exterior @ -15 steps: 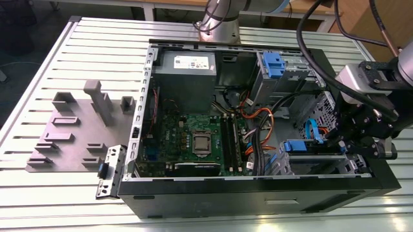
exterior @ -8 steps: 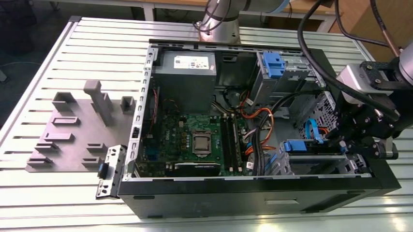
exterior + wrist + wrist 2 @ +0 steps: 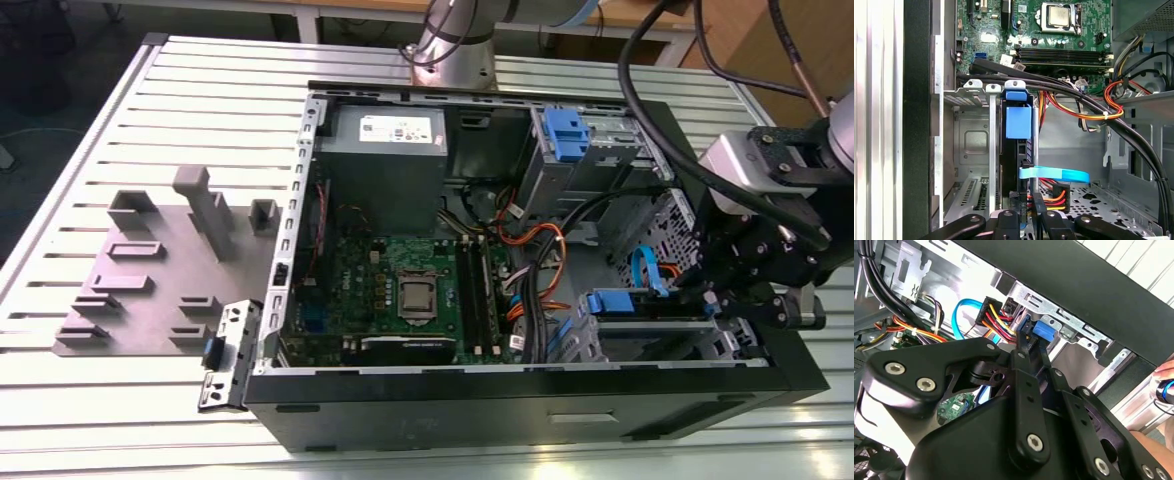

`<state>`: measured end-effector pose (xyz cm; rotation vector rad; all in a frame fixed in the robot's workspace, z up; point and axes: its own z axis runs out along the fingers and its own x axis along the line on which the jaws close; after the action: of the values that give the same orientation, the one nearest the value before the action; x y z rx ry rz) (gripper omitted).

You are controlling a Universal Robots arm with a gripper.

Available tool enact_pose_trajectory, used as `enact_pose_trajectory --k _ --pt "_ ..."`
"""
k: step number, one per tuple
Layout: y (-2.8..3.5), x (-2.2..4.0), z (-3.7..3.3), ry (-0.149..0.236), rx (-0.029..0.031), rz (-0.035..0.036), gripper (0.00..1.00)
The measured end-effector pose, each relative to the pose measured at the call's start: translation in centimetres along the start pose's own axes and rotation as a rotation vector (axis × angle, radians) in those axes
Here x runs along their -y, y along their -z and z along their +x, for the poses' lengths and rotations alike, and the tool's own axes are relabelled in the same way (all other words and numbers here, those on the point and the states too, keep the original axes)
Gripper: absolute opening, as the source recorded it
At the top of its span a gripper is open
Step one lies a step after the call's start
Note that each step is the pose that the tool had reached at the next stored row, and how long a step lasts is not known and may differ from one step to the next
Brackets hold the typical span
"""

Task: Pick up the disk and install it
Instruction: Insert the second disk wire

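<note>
The disk (image 3: 625,303) stands on edge in the lower drive bay at the front right corner of the open computer case (image 3: 534,405), its blue carrier rail on top. In the first wrist view the disk (image 3: 1018,122) runs edge-on along the bay's metal wall, blue tab at its far end. My gripper (image 3: 714,300) reaches into the case from the exterior view's right. Its jaws sit close together around the disk's near end (image 3: 1025,200). In the second wrist view the gripper (image 3: 1026,340) meets the blue rail of the disk (image 3: 1043,331).
A blue data cable (image 3: 1059,175) and a red-yellow power plug (image 3: 1056,192) hang right beside the disk. Thick black cables (image 3: 1079,100) cross above the bay. A blue bracket (image 3: 566,135) sits on the upper bay. A grey fixture plate (image 3: 147,270) lies left of the case. A hand (image 3: 1164,385) is outside the case.
</note>
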<state>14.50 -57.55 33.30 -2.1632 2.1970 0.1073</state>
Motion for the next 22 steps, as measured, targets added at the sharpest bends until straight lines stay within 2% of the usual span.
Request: enact_pose_trajectory --k 13,14,15,22 --pt "0.00 0.09 0.00 0.000 0.0000 0.0000 0.24" --pt "0.01 0.09 0.00 0.000 -0.0002 0.0000 0.23" --pt "0.01 0.09 0.00 0.000 -0.0002 0.0000 0.17" --pt "0.00 0.10 0.00 0.000 0.0000 0.0000 0.16"
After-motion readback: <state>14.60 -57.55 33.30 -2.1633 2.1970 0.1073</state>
